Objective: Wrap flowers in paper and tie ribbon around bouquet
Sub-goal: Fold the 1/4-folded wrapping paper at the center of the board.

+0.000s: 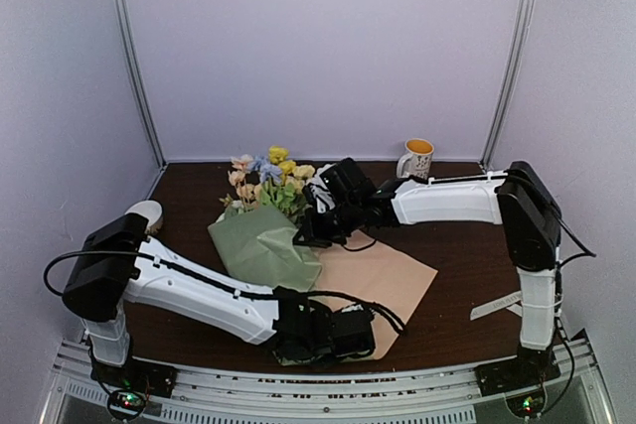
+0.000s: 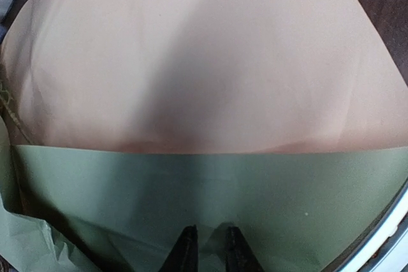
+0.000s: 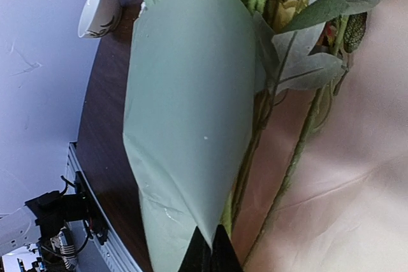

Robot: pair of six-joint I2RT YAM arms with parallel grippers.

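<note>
The paper (image 1: 383,275) lies peach side up in the middle of the table. One sage-green flap of it (image 1: 260,243) is folded over the flowers (image 1: 268,178), whose pastel blossoms stick out at the far end. In the right wrist view the stems (image 3: 299,151) lie bare on the peach side beside the flap (image 3: 191,93). My right gripper (image 1: 306,233) (image 3: 211,250) is shut on the flap's pointed corner. My left gripper (image 1: 343,335) (image 2: 209,246) is slightly open at the sheet's near edge, turned up green (image 2: 255,189) against peach (image 2: 204,62). A cream ribbon (image 1: 495,307) lies by the right arm's base.
A white bowl (image 1: 147,213) (image 3: 99,11) stands upright at the table's left edge. A white mug (image 1: 417,158) with orange inside stands at the back right. The table's metal front rail runs just below my left gripper.
</note>
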